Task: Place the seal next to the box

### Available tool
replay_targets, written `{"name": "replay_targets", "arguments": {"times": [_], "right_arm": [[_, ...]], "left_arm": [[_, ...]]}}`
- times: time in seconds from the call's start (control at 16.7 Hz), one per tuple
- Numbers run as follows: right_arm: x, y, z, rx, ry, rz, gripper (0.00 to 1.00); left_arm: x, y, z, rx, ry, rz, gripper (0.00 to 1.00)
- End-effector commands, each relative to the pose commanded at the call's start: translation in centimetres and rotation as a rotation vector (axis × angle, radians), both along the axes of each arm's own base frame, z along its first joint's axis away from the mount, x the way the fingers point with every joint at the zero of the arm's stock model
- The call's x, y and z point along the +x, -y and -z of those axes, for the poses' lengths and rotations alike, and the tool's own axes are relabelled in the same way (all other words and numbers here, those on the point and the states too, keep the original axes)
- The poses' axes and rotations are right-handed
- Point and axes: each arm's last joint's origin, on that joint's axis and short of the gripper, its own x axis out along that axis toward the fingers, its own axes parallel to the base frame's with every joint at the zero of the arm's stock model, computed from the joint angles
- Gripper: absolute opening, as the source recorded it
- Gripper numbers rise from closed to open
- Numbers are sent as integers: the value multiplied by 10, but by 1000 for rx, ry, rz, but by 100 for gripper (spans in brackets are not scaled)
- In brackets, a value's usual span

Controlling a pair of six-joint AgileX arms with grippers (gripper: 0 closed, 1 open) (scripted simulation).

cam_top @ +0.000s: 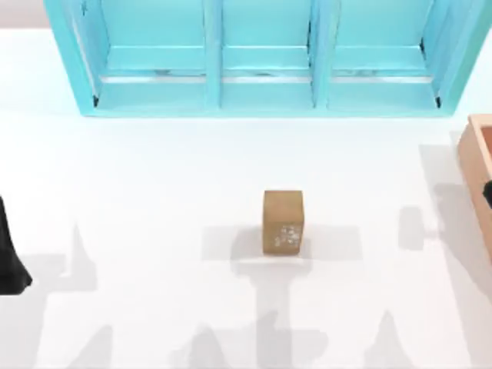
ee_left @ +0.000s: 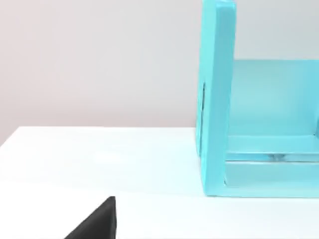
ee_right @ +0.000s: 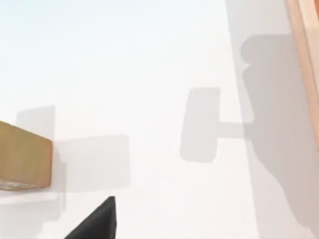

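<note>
Seal stands upright mid-tabletop, well left of the box — nearer the right arm; neither tool's spread can be told.

Place: rendered simulation bench
Signs: plain white table; blank wall; flat-coloured turquoise shelf at far edge

Matt tan seal, glossy turquoise shelf unit, smooth white table

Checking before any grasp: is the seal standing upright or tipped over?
Upright. In the top view the seal stands alone mid-table on its base, top face level, mottled mark on the side face toward the camera, nothing touching it.
</note>
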Motion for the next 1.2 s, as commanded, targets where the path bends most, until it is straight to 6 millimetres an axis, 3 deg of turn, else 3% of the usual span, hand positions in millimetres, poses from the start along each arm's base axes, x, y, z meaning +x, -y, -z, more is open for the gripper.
{"name": "replay_targets", "arguments": {"times": [0.3,0.66,0.96,1.2], "right_arm": [[64,-51,-27,-9,-360,18,100],[132,-134,-20,-114,-622,2,100],[160,-193,2,-198,-704,-56,100],[169,-227,17,-242,-714,-116,100]], "left_arm": [[0,0,0,0,0,0,100],[0,0,0,0,0,0,100],[0,0,0,0,0,0,100],[0,0,0,0,0,0,100]]}}
